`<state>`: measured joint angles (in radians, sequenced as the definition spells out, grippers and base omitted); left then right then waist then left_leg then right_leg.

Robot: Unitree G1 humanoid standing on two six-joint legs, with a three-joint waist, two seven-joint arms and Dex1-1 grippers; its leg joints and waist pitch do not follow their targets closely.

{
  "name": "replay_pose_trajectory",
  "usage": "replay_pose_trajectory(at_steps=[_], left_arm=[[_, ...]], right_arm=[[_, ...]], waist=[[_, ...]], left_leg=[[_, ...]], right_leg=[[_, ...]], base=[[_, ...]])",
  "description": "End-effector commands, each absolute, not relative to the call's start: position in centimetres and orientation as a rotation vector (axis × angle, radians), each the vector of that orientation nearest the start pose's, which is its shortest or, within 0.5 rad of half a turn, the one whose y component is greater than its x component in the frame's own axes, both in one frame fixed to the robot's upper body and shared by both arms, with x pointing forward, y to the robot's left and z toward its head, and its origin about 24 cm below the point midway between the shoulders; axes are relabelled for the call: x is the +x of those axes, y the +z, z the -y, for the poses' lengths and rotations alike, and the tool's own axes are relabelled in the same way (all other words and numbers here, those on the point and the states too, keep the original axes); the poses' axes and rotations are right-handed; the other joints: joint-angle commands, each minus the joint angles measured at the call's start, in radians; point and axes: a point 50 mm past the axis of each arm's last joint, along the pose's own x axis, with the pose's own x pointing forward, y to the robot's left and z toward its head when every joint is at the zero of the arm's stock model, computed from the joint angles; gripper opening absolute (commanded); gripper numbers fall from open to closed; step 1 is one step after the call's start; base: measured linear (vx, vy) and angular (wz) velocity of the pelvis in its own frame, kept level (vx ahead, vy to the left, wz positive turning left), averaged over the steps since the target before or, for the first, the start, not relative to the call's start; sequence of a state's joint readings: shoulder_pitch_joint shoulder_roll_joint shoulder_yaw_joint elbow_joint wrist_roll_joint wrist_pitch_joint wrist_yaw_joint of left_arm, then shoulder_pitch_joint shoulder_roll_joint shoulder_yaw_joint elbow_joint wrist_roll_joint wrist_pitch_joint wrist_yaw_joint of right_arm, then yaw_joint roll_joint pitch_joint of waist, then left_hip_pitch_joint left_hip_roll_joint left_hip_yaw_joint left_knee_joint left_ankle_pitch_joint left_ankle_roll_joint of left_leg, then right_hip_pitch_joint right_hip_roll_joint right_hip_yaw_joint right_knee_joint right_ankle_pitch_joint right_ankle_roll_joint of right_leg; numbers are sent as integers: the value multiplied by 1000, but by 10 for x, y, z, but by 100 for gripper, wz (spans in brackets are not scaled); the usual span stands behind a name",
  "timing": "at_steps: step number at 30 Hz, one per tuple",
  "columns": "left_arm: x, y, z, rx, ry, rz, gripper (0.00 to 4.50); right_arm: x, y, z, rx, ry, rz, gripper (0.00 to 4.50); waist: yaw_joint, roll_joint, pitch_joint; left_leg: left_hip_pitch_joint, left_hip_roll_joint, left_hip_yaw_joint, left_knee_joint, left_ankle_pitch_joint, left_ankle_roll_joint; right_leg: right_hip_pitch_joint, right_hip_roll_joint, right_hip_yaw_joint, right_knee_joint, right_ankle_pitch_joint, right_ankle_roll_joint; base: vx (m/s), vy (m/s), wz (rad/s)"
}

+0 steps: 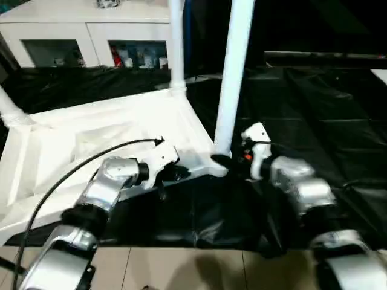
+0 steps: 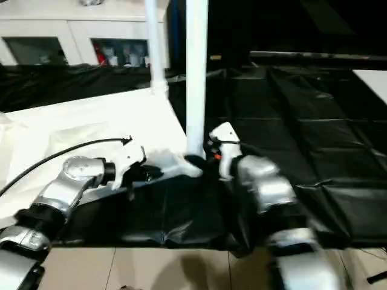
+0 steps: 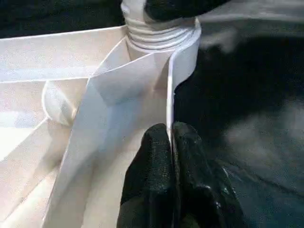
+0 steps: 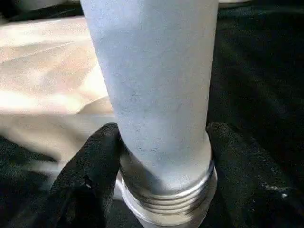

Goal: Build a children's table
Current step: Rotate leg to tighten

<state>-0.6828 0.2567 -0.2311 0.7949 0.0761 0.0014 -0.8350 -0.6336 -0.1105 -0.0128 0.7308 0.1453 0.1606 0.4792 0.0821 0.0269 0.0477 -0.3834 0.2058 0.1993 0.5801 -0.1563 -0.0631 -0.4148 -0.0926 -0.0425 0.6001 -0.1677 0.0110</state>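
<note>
- I see the white plastic rectangular tabletop (image 1: 121,142) lying upside down on a black plastic sheet (image 1: 314,115), with its ribbed underside facing up.
- A long tapered white round leg (image 1: 233,72) stands upright at the near right corner socket (image 3: 161,40) of the tabletop; its threaded base is visible at the socket.
- My right pincer (image 4: 164,142) has its two black fingers (image 4: 95,156) on both sides of this leg, just above the thread, and they pinch it.
- My left pincer (image 3: 170,142) is pressed together on the thin side wall of the tabletop, near that same corner.
- Another white leg (image 1: 176,42) stands at the far right corner, and one more (image 1: 11,109) at the far left.
- Behind the sheet stands a white cabinet with glass doors (image 1: 84,36).
</note>
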Motion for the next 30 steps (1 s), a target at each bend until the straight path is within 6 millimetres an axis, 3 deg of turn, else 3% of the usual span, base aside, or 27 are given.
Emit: replay_pose_trajectory(at_steps=[1,2,3,5,6,7,9,12,13,16,19,21,24,27,30], left_arm=[[351,45,-119,400,-875,-354,0],[354,45,-115,392,-837,-354,0],[356,46,-111,384,-806,-348,0],[357,46,-103,372,-789,-346,0],[357,46,-96,366,-801,-339,0],[357,46,-96,366,-801,-339,0],[355,47,-90,366,-833,-322,0],[355,47,-88,370,-845,-314,0],[353,47,-89,375,-878,-308,0],[349,45,-92,378,-932,-308,0],[344,44,-95,381,-989,-311,0],[340,43,-98,391,-1038,-307,0],[332,42,-104,392,-1129,-309,0],[326,42,-109,399,-1196,-317,0],[321,42,-113,403,-1247,-326,0]], right_arm=[[352,31,123,85,387,-357,257],[351,28,120,102,338,-370,257],[351,26,116,116,290,-376,257],[350,24,105,130,264,-368,257],[349,26,92,129,285,-349,257],[349,26,92,129,285,-349,257],[348,30,79,143,313,-310,312],[349,31,78,135,311,-297,343],[351,35,81,136,315,-278,343],[353,41,85,104,363,-242,362],[354,46,91,71,444,-222,362],[353,48,100,35,489,-216,362],[352,52,120,-40,575,-222,362],[349,56,134,-105,687,-243,362],[346,61,141,-144,784,-232,362]], waist=[[-2,-8,-62],[-2,-8,-63],[-4,-1,-62],[-5,-6,-64],[-1,2,-64],[-4,-1,-63],[-1,2,-66],[-4,0,-65],[-4,2,-64],[-9,-6,-65],[-8,-5,-66],[-3,-12,-69],[1,-10,-72],[8,1,-73],[13,2,-72]], left_leg=[[27,16,-15,-74,-327,-28],[27,15,-15,-74,-336,-30],[28,15,-15,-75,-340,-32],[29,13,-15,-75,-352,-36],[29,12,-16,-74,-356,-33],[28,12,-14,-74,-360,-30],[25,12,-16,-75,-354,-26],[22,12,-17,-77,-361,-23],[22,11,-17,-77,-365,-23],[21,12,-17,-77,-367,-15],[17,14,-16,-75,-331,-2],[16,13,-12,-71,-292,12],[12,15,-10,-65,-228,37],[16,18,-8,-62,-223,44],[18,20,-6,-62,-238,43]], right_leg=[[37,-43,25,-81,-375,-173],[35,-41,26,-83,-368,-167],[32,-40,27,-83,-366,-166],[32,-41,26,-86,-372,-162],[32,-41,26,-88,-373,-156],[30,-40,26,-90,-372,-154],[34,-40,26,-87,-348,-153],[36,-38,24,-85,-333,-156],[36,-38,24,-86,-335,-156],[37,-39,24,-87,-336,-160],[42,-40,25,-80,-291,-173],[47,-41,25,-76,-244,-190],[51,-39,25,-64,-156,-214],[50,-36,23,-58,-115,-236],[50,-35,22,-57,-105,-250]], base=[[0,0,0],[0,0,0],[0,0,0],[0,0,0],[0,0,0],[0,0,0],[0,0,0],[0,0,0],[0,0,0],[0,0,0],[0,0,0],[0,0,0],[0,0,0],[0,0,0],[0,0,0]])
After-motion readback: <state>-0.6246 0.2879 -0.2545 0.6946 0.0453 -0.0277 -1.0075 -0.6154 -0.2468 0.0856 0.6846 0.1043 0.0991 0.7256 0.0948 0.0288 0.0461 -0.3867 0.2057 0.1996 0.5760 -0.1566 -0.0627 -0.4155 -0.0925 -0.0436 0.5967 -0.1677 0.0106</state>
